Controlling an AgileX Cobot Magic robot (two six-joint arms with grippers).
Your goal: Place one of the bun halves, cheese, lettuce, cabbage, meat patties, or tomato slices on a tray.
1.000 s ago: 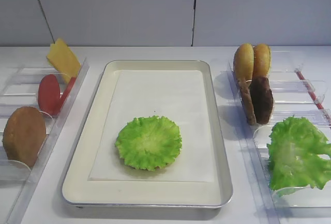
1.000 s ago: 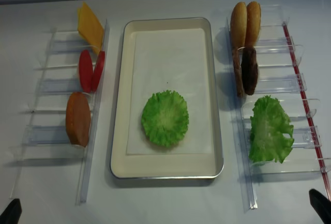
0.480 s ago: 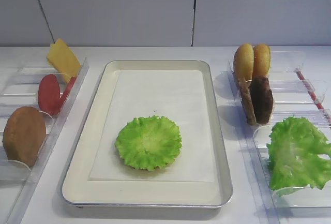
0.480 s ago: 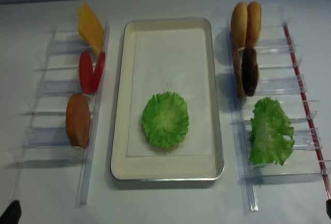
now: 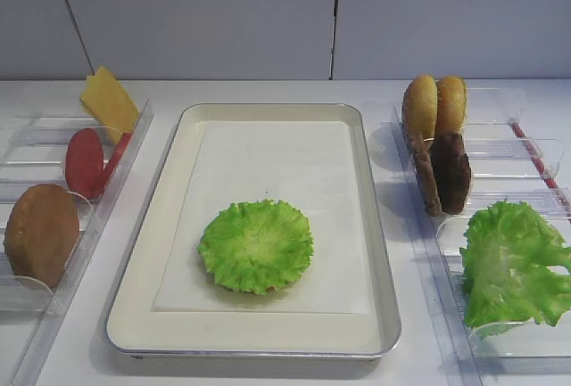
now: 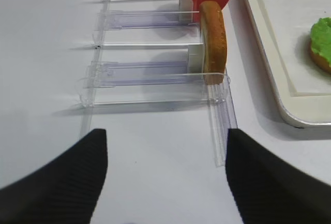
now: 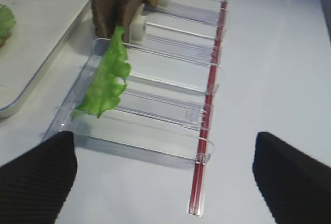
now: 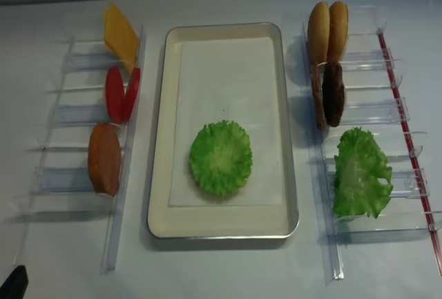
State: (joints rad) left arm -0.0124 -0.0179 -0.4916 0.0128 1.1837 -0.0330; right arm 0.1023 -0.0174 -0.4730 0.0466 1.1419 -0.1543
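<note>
The frilly lettuce [image 5: 256, 245] [image 8: 220, 158] lies flat on a bun half on the white paper in the silver tray [image 5: 178, 181] [image 8: 276, 50]. A brown bun edge shows under the lettuce [image 6: 323, 38] in the left wrist view. Two bun halves [image 5: 435, 105], meat patties [image 5: 443, 172] and the bulky cabbage [image 5: 508, 266] [image 7: 106, 79] stand in the right holder. Cheese [image 5: 109, 101], tomato slices [image 5: 89, 161] and another bun half [image 5: 40, 233] [image 6: 213, 40] stand in the left holder. My left gripper [image 6: 165, 136] and right gripper [image 7: 163, 141] both hover open and empty over the bare table near the front.
Clear plastic slotted holders [image 8: 76, 116] [image 8: 373, 112] flank the tray. A red strip [image 7: 207, 131] runs along the right holder's outer side. One dark left finger [image 8: 14, 282] shows at the overhead view's bottom-left corner. A white wall closes the back.
The right gripper's dark finger has slid out of the overhead view's bottom-right corner. The left finger at the bottom left stayed still. The food has not moved.
</note>
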